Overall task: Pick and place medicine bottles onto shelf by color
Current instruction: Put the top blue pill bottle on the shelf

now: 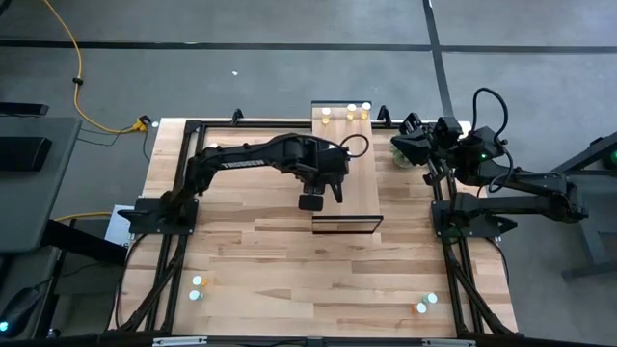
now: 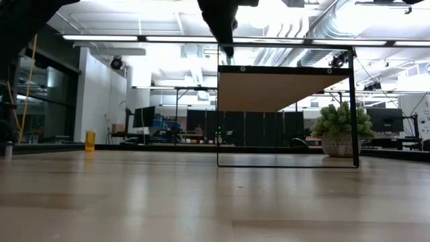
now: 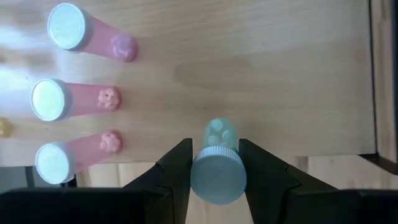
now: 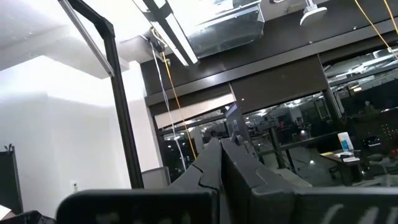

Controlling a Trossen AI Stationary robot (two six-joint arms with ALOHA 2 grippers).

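Bottle [image 3: 217, 168], pale blue-green, white-capped, between left fingers [image 3: 179, 171].

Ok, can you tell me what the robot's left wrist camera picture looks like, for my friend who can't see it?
The left gripper holds a pale blue-green bottle with a whitish cap between its dark jaws, above the light-wood shelf. Three pink bottles with white caps stand in a row on the shelf beside it.
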